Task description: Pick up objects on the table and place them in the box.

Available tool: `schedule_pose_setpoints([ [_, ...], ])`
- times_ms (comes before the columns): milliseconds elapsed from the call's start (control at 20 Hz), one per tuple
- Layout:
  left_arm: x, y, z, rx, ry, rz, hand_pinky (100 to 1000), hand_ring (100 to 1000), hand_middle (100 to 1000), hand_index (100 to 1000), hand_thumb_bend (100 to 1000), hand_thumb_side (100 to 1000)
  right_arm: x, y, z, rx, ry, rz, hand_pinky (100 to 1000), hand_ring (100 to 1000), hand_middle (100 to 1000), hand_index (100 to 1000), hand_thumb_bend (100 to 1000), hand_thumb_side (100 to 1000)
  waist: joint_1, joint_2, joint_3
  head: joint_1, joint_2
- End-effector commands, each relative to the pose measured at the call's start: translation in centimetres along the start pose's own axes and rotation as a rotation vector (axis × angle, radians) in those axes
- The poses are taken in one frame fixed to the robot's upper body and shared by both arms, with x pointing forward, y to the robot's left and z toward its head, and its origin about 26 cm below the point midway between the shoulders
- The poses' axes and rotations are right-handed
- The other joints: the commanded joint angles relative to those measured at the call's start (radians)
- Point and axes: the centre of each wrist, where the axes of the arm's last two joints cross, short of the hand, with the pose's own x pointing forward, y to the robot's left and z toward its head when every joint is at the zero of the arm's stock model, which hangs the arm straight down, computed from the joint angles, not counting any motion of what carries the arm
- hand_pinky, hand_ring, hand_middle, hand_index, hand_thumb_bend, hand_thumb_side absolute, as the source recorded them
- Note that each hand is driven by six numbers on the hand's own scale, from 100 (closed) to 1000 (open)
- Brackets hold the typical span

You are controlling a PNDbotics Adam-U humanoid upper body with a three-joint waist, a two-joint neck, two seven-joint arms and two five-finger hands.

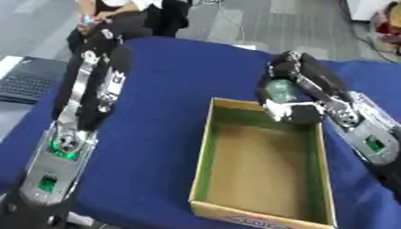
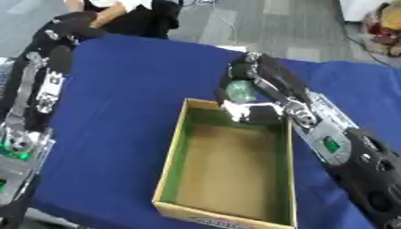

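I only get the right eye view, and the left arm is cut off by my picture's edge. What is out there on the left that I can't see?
Observer: A dark open laptop lies just off the left edge of the blue table.
Operator: The right hand curled round the greenish thing I see fine. And the left arm?
Observer: The left eye view shows the left arm's silver forearm at full width, down to the lower corner, well apart from the box.
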Motion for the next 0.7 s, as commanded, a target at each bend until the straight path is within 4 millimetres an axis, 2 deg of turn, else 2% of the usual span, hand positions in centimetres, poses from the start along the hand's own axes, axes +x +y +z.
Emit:
schedule_pose_setpoints([
  [50, 0.41, 0.70, -0.56, -0.006, -0.028, -0.020, 848, 726, 836, 864, 276, 895, -0.01, -0.77, -0.28, -0.016, -0.019, 0.024, 100, 273, 455, 563, 131, 685, 0.001, -0.014, 0.001, 0.005, -0.006],
  [200, 0.42, 0.72, -0.57, -0.006, -0.029, -0.020, 848, 726, 836, 864, 276, 895, -0.06, -0.75, -0.24, -0.025, -0.025, 0.025, 100, 314, 471, 572, 144, 702, 0.001, -0.014, 0.001, 0.005, -0.007],
  [350, 0.42, 0.72, -0.56, -0.005, -0.029, -0.020, 848, 726, 836, 864, 276, 895, -0.09, -0.73, -0.26, -0.036, -0.032, 0.026, 146, 373, 517, 602, 136, 745, 0.000, -0.014, 0.002, 0.005, -0.007],
  [700, 0.44, 0.73, -0.57, -0.005, -0.029, -0.020, 848, 726, 836, 864, 276, 894, -0.17, -0.57, -0.23, -0.048, -0.038, 0.026, 159, 387, 524, 608, 128, 768, -0.001, -0.015, 0.002, 0.005, -0.007],
])
